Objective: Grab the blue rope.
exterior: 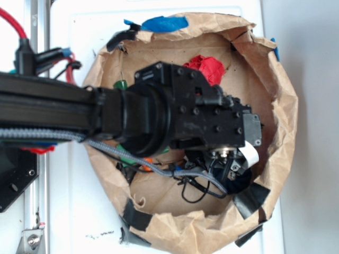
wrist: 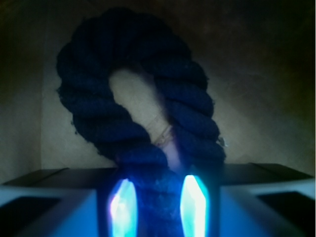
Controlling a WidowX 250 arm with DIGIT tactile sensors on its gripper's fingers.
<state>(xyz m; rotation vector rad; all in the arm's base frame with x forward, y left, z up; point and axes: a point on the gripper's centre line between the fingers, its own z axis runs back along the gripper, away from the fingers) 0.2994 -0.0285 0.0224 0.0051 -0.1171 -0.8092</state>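
The blue rope (wrist: 98, 118) is a thick dark navy twisted cord that bends in a loop on the brown paper in the wrist view. Its near end runs down between my two fingers. My gripper (wrist: 159, 187) has its lit fingertips (wrist: 123, 207) pressed on either side of that stretch, and the rope fills the gap between them. In the exterior view the arm covers part of the scene. There my gripper (exterior: 233, 168) points down at the lower right of the paper basin, and only a dark blue patch of the rope (exterior: 239, 182) shows under it.
A crumpled brown paper basin (exterior: 280, 121) with raised walls surrounds the work area. A red crumpled object (exterior: 207, 66) lies at its far side. Blue tape (exterior: 165, 23) and black tape (exterior: 253, 198) patch the rim. Grey and black cables (exterior: 190, 180) hang below the arm.
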